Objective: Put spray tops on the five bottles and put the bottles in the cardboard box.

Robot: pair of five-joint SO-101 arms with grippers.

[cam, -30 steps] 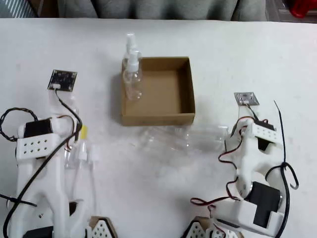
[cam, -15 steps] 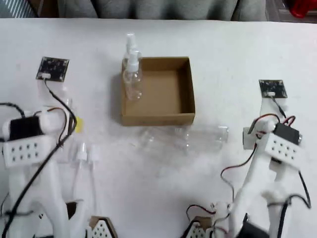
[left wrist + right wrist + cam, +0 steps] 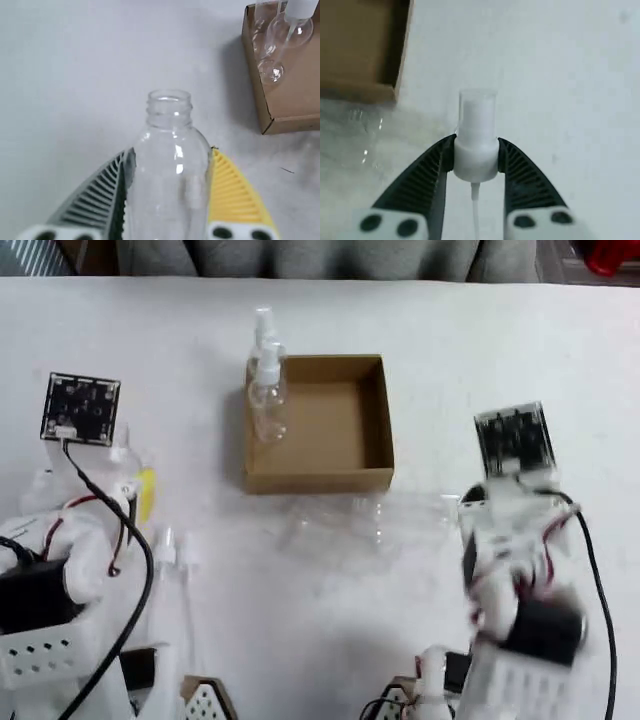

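Left gripper [image 3: 170, 151] grips bottle [image 3: 170, 112]; right gripper [image 3: 475, 142], spray top [image 3: 477, 112]

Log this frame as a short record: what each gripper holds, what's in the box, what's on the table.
left gripper: shut on open bottle, no top on it
right gripper: shut on spray top
cardboard box: two capped bottles standing at one side
table: clear bottles lying before the box, count unclear; loose spray tops by the left arm
task state: unfinished
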